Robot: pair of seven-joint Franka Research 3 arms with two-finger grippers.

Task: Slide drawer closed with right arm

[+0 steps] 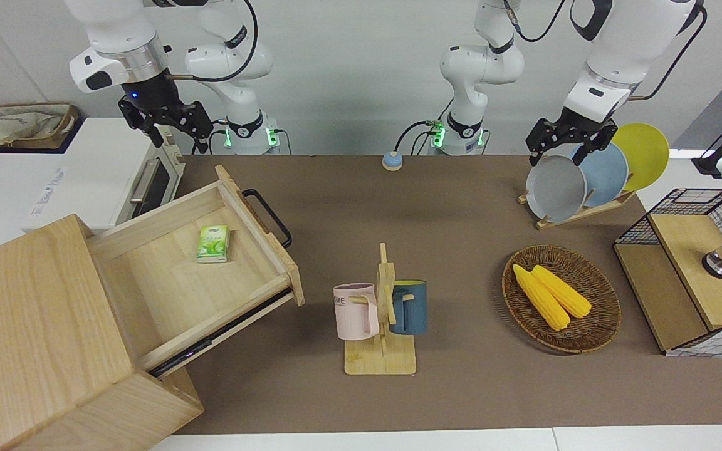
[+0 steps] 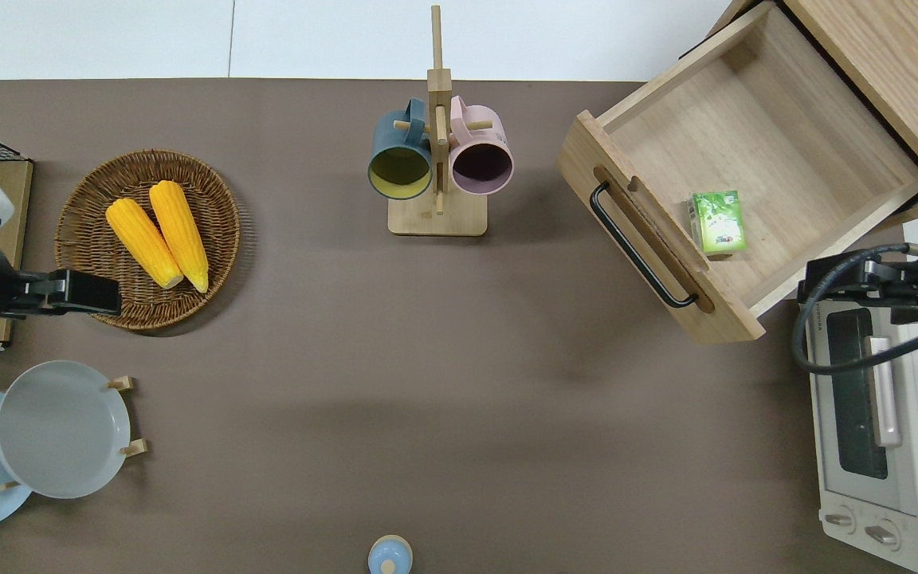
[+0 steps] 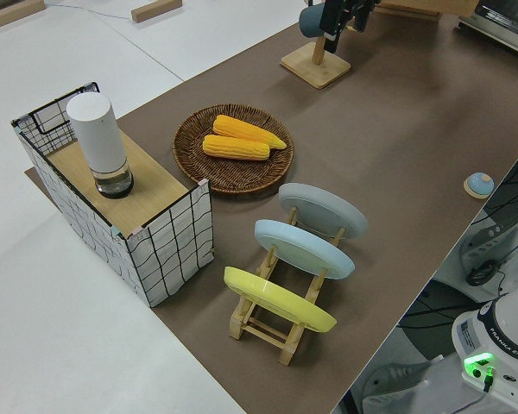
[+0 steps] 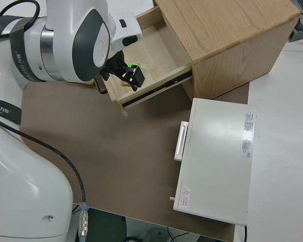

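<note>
One drawer (image 1: 198,275) is standing wide open; the right tool (image 1: 165,122), fingers apart, is hovering over the drawer's front. Pushing off-centre risks jamming the drawer askew.

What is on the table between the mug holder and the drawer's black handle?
Nothing: in the overhead view only bare brown table lies between the mug holder and the handle of the open drawer.
</note>
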